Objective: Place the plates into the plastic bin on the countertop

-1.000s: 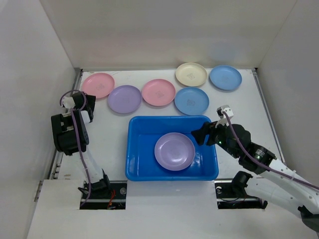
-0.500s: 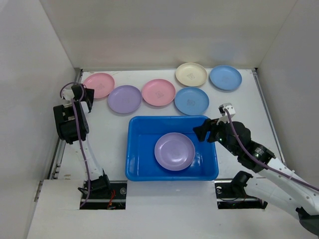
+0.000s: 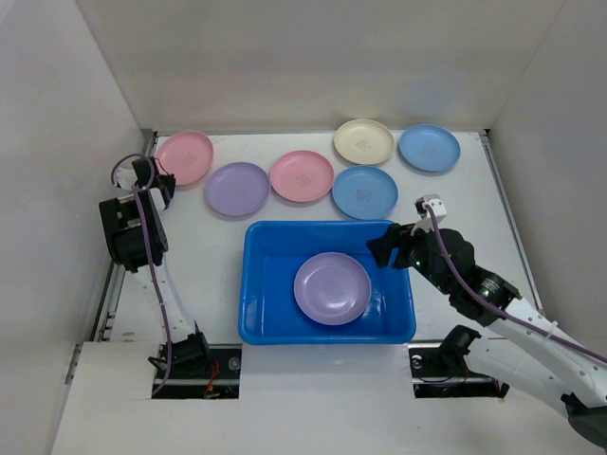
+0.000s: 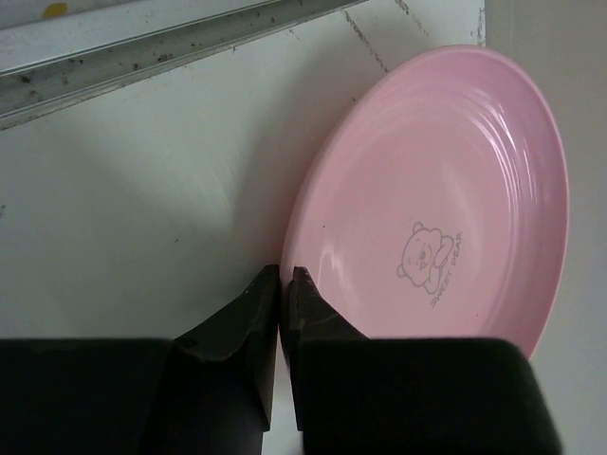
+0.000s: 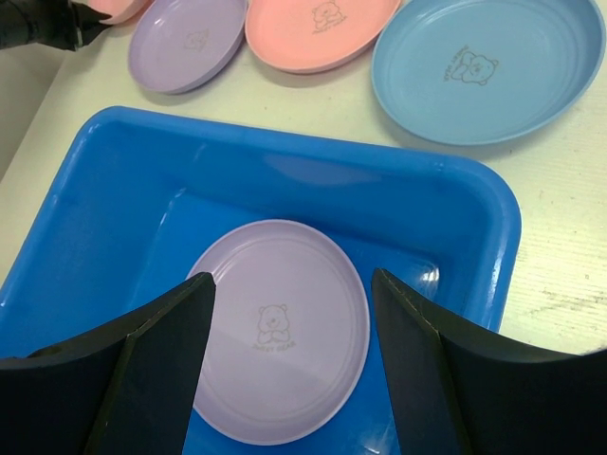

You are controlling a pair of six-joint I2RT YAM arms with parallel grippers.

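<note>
A plain white counter, shut in by white walls, has a scuffed metal strip along its side. The blue bin sits near the middle with one lilac plate flat inside. Along the far part lie a second lilac plate, a coral plate, a cream plate, a near blue plate and a far blue plate. The left jaws pinch the rim of the pink plate at the far left. It reads "SWEET BEAR" under a bear drawing, and its near edge is hidden behind the jaws. Lettering on the other plates is too small to read. The right jaws hang spread wide above the bin.
</note>
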